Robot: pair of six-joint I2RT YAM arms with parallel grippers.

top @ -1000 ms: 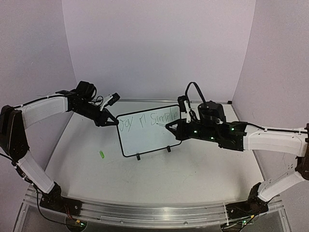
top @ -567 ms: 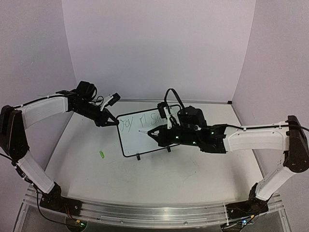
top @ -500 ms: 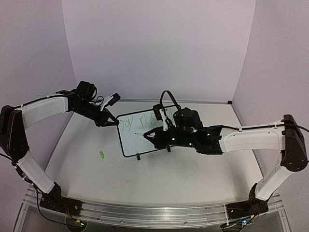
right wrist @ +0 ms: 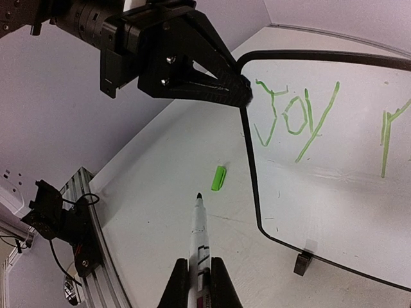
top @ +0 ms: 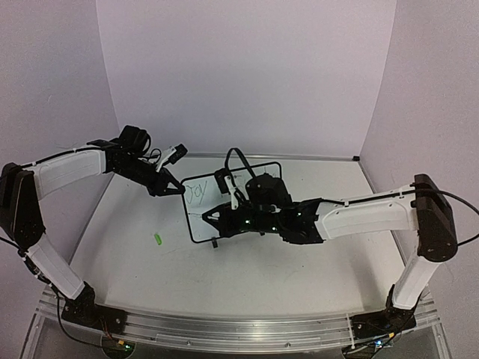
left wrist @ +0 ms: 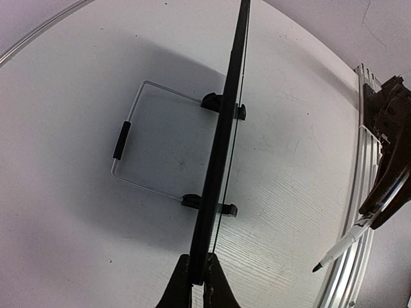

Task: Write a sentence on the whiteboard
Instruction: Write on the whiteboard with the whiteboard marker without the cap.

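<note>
The whiteboard (top: 194, 221) stands upright on two black feet at mid-table. Of the sentence, only the green word "Joy" (top: 197, 191) shows in the top view; my right arm hides what follows. The right wrist view shows "Joy" (right wrist: 295, 119) and one more green stroke at its right edge. My left gripper (top: 179, 190) is shut on the board's upper left corner, its fingers clamping the black frame (left wrist: 221, 141). My right gripper (top: 217, 215) is shut on a white marker (right wrist: 200, 237). The marker's dark tip sits low, just left of the board's left edge, off the surface.
A green marker cap (right wrist: 219, 178) lies on the table left of the board, also in the top view (top: 158, 239). A wire stand (left wrist: 128, 138) sits behind the board. An aluminium rail (top: 224, 329) runs along the near edge. Purple walls enclose the table.
My right arm swept left across the board with the marker, from the right end of the top line to the lower left corner. It now covers most of the writing. My left arm stayed still.
</note>
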